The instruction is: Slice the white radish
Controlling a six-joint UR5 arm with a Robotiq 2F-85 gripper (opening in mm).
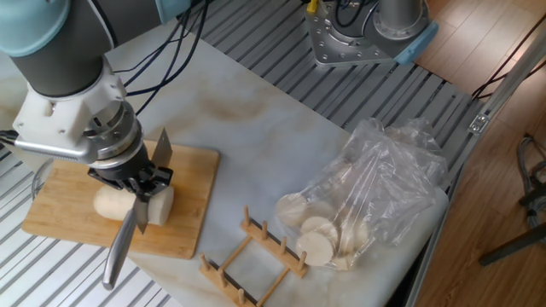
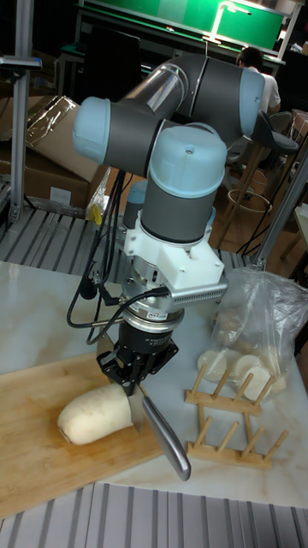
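The white radish (image 1: 109, 203) (image 2: 92, 416) lies on its side on the wooden cutting board (image 1: 189, 205) (image 2: 34, 462). My gripper (image 1: 136, 184) (image 2: 130, 378) stands right over the radish's cut end and is shut on a metal knife (image 1: 119, 251) (image 2: 168, 438). The blade (image 1: 162, 147) points up and away, and the handle slants down toward the board's front edge. The knife sits across the radish, with a thick end piece (image 1: 161, 207) on its right side. Whether that piece is fully cut off is hidden by the gripper.
A clear plastic bag (image 1: 384, 179) (image 2: 261, 312) with pale round slices lies at the right. To the right of the board stands a wooden slotted rack (image 1: 256, 256) (image 2: 235, 419). A second arm's metal base (image 1: 363, 34) is bolted at the back. Cables (image 1: 158, 51) trail behind my arm.
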